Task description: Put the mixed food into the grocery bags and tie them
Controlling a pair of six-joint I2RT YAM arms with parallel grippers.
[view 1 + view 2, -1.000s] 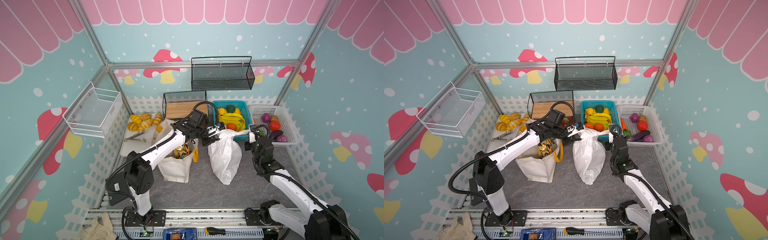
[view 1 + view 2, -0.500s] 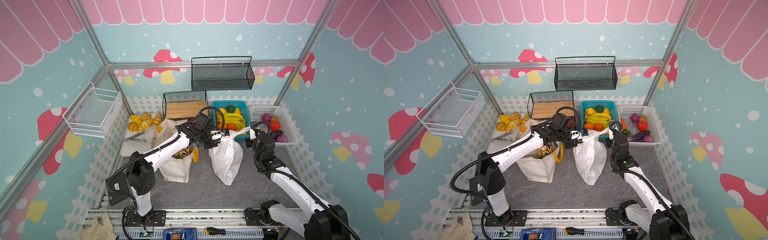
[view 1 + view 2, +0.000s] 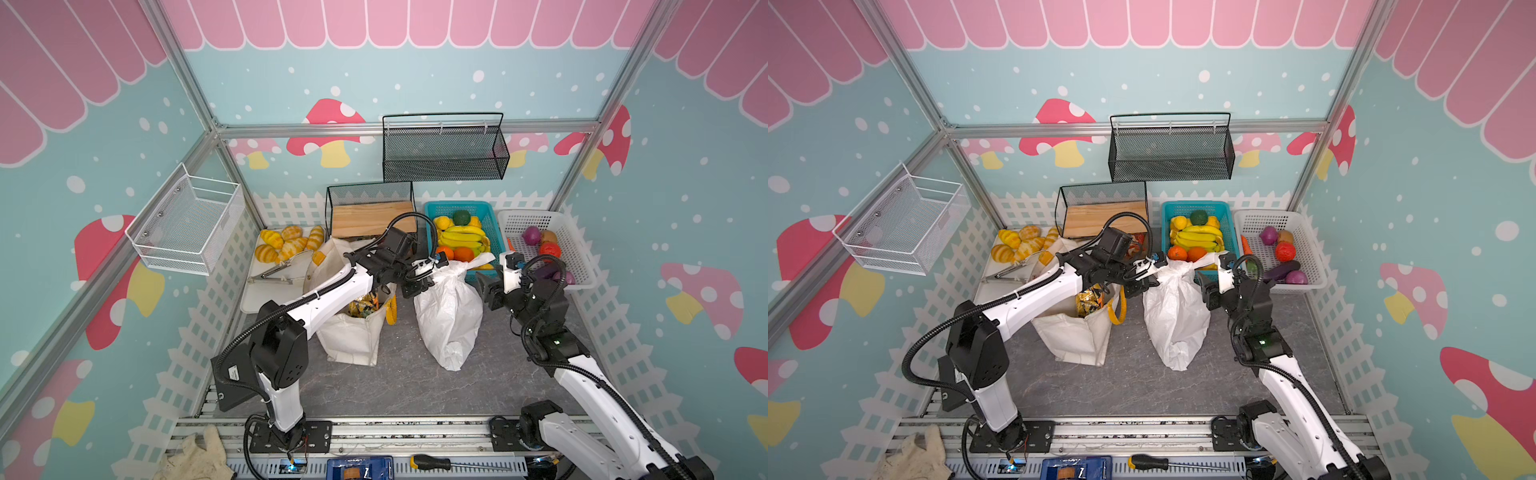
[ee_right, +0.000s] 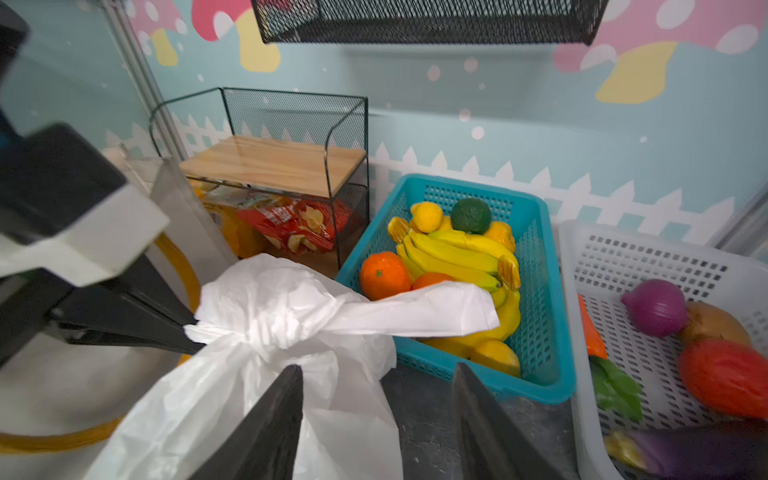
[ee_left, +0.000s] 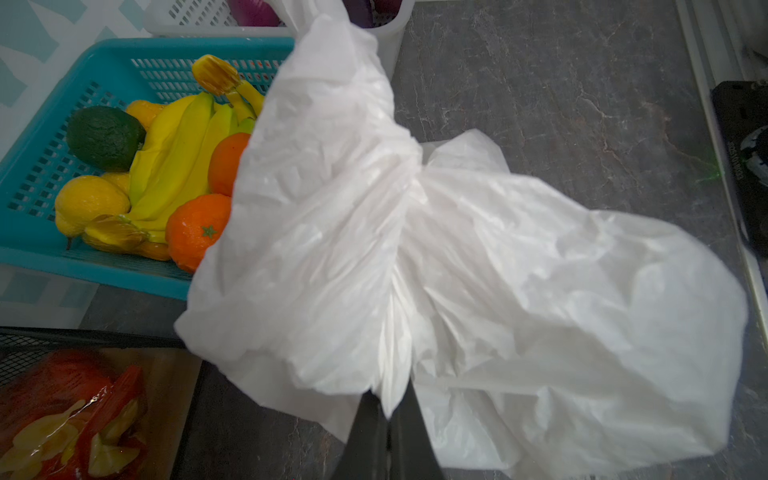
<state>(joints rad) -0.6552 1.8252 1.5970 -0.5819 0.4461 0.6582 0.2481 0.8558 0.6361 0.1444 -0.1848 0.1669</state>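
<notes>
Where the grey marbled table [image 3: 374, 386] is barest, near its middle in both top views, a thin crinkly white plastic carrier bag [image 3: 451, 316] [image 3: 1177, 320] stands with its neck gathered and twisted into what looks like a knot. The left gripper [image 3: 417, 284] [image 3: 1144, 286] meets that neck from nine o'clock. From the left wrist camera I can see its black fingers [image 5: 365, 440] pressed flat together on a pinch of the plastic, so it has the bag in a tight hold.

The right gripper [image 3: 485, 287] [image 3: 1206, 291] sits just beside the bag at three o'clock of the neck, its jaws standing well apart with nothing gripped. Seen from the right wrist [image 4: 378, 370], the bag's shoulder lies just beyond the two fingertips, and I cannot tell whether they touch it. One free handle tail sticks out towards two o'clock, over the teal plastic fruit basket [image 3: 486, 206].

At nine o'clock of the bag, just beside it, a cream canvas tote with yellow-orange handles [image 3: 353, 338] [image 3: 1075, 338] stands open under the left arm, with a gold-black crinkly snack packet [image 3: 360, 308] [image 3: 1086, 300] inside. A dark purple toy eggplant [image 3: 1282, 268] [image 4: 698, 453] lies in the white slotted plastic basket [image 3: 579, 266] at two o'clock, near the right gripper but apart from it.
</notes>
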